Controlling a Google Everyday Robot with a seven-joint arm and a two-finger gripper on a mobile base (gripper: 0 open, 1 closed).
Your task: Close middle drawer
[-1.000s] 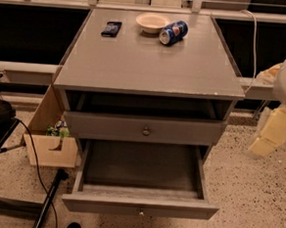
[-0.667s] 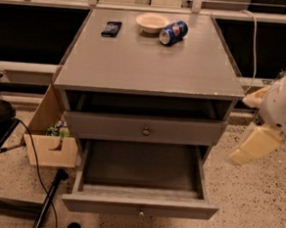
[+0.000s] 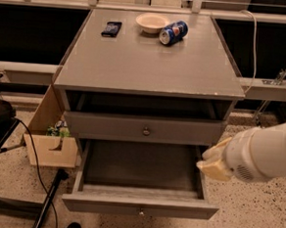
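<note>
wide shallow grey wooden middle drawer (image 3: 127,204) pulled far out of grey desk (image 3: 151,62); cream end effector (image 3: 213,162) beside its right wall; we cannot tell whether apart or together; drawer front lies left of it and nearer camera, long axis crosswise

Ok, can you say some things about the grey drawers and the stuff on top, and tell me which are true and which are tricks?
1. The middle drawer is pulled far out. True.
2. The can stands upright. False: it lies on its side on the cabinet top.
3. The gripper is beside the open drawer's right edge in the camera view. True.
4. Toys fill the open drawer. False: nothing shows inside it.
5. The bowl sits between the phone and the can. True.
</note>
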